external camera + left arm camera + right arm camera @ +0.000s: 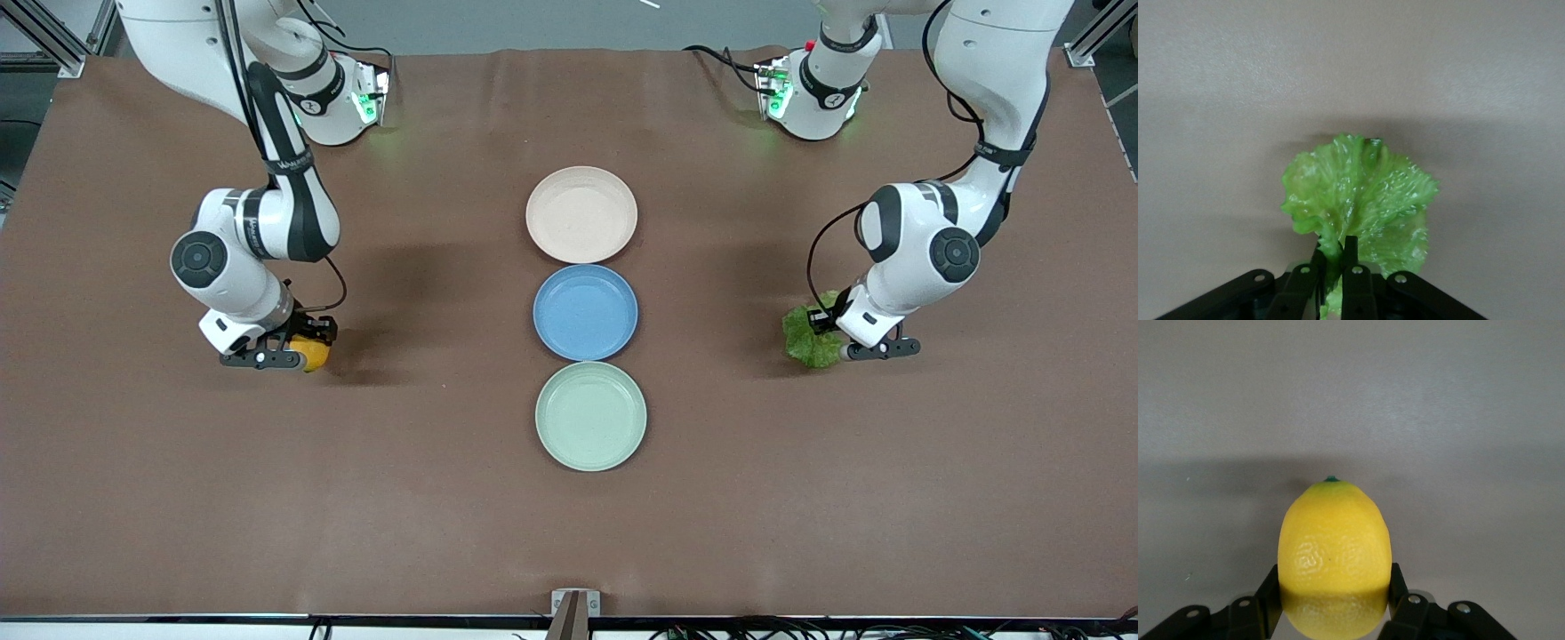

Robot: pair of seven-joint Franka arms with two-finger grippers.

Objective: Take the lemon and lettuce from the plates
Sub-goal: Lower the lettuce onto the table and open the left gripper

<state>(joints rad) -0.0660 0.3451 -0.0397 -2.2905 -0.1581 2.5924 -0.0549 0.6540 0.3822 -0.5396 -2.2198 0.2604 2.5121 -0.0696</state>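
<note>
Brown bench [444, 498], plates [581, 214] bare: right pincer [283, 354] clamps lemon [311, 353], left pincer [855, 348] pinches lettuce [807, 336], both clear of blue plate [585, 312]; picking looks done.

Three plates in a row mid-table, an arm out at each end.
The farthest plate [581, 214], middle plate [585, 312] and nearest plate [590, 415] nearly touch. The lemon [310, 353], in the right gripper [283, 348], is toward the right arm's end; the lettuce [807, 337], in the left gripper [836, 339], toward the left arm's end, both well apart from the plates.
</note>
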